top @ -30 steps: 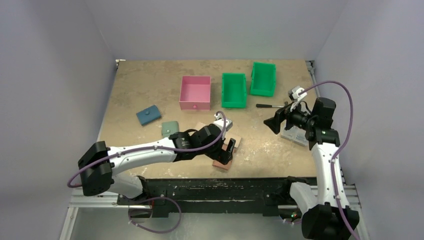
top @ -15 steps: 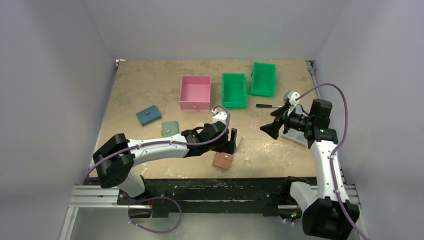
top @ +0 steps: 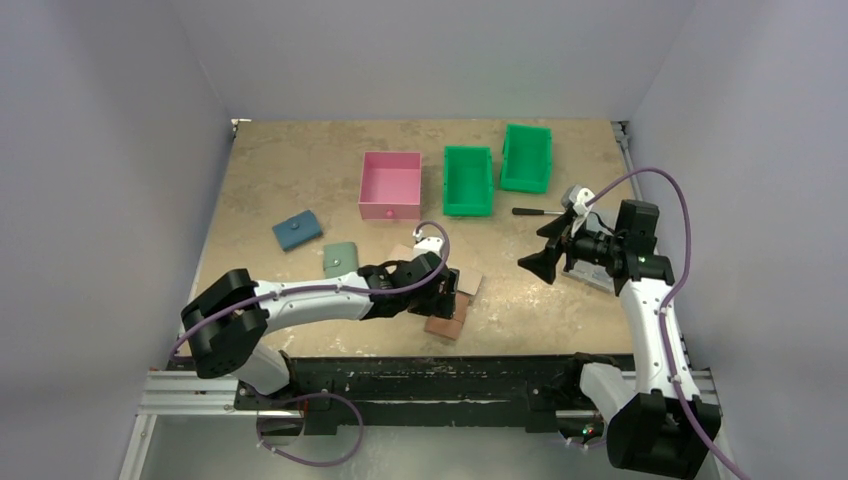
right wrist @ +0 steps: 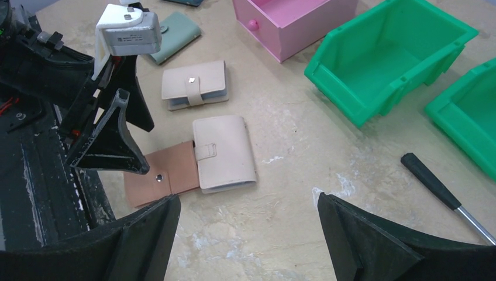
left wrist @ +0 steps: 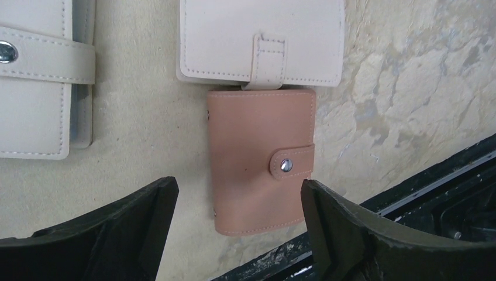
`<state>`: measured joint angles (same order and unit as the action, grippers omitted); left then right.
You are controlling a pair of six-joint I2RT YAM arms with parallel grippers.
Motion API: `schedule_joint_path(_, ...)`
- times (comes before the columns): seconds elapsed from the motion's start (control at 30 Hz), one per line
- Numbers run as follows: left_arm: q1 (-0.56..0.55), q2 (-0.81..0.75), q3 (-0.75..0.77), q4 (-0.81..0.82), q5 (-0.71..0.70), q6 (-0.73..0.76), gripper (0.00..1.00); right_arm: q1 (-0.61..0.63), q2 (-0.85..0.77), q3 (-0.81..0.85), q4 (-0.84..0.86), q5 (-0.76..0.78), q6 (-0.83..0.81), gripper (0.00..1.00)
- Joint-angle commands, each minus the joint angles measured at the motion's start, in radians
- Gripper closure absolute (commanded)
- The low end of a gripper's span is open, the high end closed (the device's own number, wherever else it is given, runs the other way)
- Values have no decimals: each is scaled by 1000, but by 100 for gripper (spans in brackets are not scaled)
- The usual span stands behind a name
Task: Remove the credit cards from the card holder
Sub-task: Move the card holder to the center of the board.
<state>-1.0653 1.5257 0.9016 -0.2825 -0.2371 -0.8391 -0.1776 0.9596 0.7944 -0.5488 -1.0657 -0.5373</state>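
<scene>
The card holder [left wrist: 257, 158] is a reddish-brown fold-over wallet lying flat and snapped shut near the table's front edge [top: 447, 325], also in the right wrist view [right wrist: 164, 175]. Its top edge touches a beige wallet. My left gripper [left wrist: 238, 193] hovers just above it [top: 448, 292], open, one finger off each long side of the holder and nothing between them. My right gripper [top: 545, 250] hangs open above bare table at the right [right wrist: 248, 205], well apart from the holder. The credit cards are hidden.
Two beige snap wallets [left wrist: 261, 38] [left wrist: 35, 88] lie just behind the holder. Further left are a sage green wallet [top: 340, 257] and a blue one [top: 297, 231]. A pink drawer box [top: 391, 185], two green bins [top: 467, 180] [top: 526, 158] and a black-handled tool [top: 535, 211] stand at the back.
My left gripper drew back from the holder, then came forward over it again with its jaws a little narrower. The right gripper drifted slightly left. The holder stayed put.
</scene>
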Motion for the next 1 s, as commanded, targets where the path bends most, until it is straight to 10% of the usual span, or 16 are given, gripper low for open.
schedule_joint_path(0.0, -4, -30, -21, -21, 38, 64, 17, 11, 5, 9, -12, -16, -30, 1)
schedule_joint_path(0.97, 76, -90, -212, 363, 206, -28, 17, 29, 19, 1, -20, -30, -49, 1)
